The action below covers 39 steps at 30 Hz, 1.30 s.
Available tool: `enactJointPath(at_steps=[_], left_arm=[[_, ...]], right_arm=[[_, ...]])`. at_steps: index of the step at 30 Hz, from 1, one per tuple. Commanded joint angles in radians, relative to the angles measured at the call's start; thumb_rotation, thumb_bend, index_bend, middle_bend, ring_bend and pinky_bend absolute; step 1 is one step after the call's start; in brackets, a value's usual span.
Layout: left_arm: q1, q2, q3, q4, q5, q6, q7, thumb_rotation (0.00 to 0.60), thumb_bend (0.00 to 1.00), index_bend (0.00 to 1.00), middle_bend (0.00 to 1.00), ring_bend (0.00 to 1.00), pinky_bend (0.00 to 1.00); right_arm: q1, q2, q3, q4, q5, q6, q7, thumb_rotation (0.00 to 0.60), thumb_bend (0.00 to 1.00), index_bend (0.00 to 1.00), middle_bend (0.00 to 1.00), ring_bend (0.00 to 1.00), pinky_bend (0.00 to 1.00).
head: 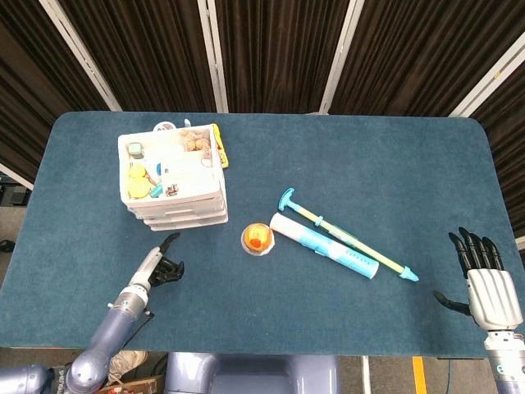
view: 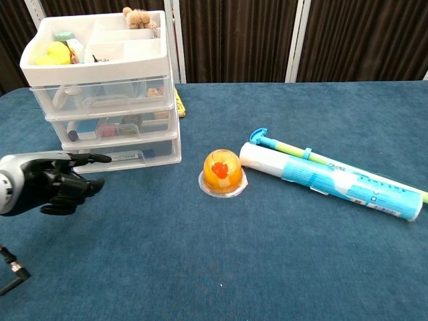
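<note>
A white three-drawer organizer [head: 174, 187] [view: 107, 93] stands at the table's left, its open top tray holding small items. My left hand [head: 157, 268] [view: 50, 182] hovers just in front of its bottom drawer, turned edge-on, fingers partly curled, one finger stretched toward the drawer front; it holds nothing. An orange jelly cup [head: 257, 239] [view: 223, 173] sits mid-table. Right of it lie a rolled white-and-blue tube [head: 323, 245] [view: 330, 181] and a teal-and-yellow stick [head: 344, 235] [view: 289, 148]. My right hand [head: 486, 282] hovers spread at the table's near right edge, empty.
A yellow packet [head: 219, 146] [view: 178, 103] leans behind the organizer. The blue table [head: 361, 164] ends at dark curtains with white posts at the back.
</note>
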<state>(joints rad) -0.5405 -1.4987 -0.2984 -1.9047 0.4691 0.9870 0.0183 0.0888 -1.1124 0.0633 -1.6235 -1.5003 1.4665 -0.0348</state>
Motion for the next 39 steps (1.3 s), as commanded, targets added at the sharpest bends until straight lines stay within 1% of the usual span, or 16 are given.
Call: enactJointPath(at_steps=[1,6,10,20,29,39], left_arm=[[-0.021,-0.025,-0.011,0.024,-0.023,0.006,0.004,0.6,0.6,0.02,0.98,0.96,0.99],[-0.054,-0.06,-0.024,0.069,-0.066,0.027,0.025,0.6,0.6,0.02,0.98,0.96,0.99],[-0.068,-0.076,-0.039,0.09,-0.091,0.024,0.02,0.6,0.6,0.01,0.98,0.96,0.99],[-0.078,-0.118,-0.065,0.148,-0.115,-0.024,-0.039,0.6,0.6,0.01,0.98,0.96,0.99],[-0.087,-0.155,-0.066,0.191,-0.118,-0.016,-0.047,0.6,0.6,0.01,0.98,0.96,0.99],[-0.119,-0.198,-0.097,0.27,-0.143,-0.05,-0.054,0.6,0.6,0.01,0.98,0.96,0.99]], right_arm=[[0.0,0.0,0.0,0.0,0.0,0.0,0.001,0.6,0.16,0.0,0.0,0.0,0.01],[0.001,0.001,0.0,-0.001,0.0,-0.002,0.006,0.6,0.16,0.0,0.0,0.0,0.01],[0.002,0.002,0.001,-0.002,0.001,-0.004,0.01,0.6,0.16,0.0,0.0,0.0,0.01],[0.002,0.005,0.0,-0.005,0.001,-0.006,0.017,0.6,0.16,0.0,0.0,0.0,0.01],[0.003,0.006,0.0,-0.006,-0.001,-0.007,0.025,0.6,0.16,0.0,0.0,0.0,0.01],[0.004,0.008,-0.002,-0.01,-0.004,-0.009,0.026,0.6,0.16,0.0,0.0,0.0,0.01]])
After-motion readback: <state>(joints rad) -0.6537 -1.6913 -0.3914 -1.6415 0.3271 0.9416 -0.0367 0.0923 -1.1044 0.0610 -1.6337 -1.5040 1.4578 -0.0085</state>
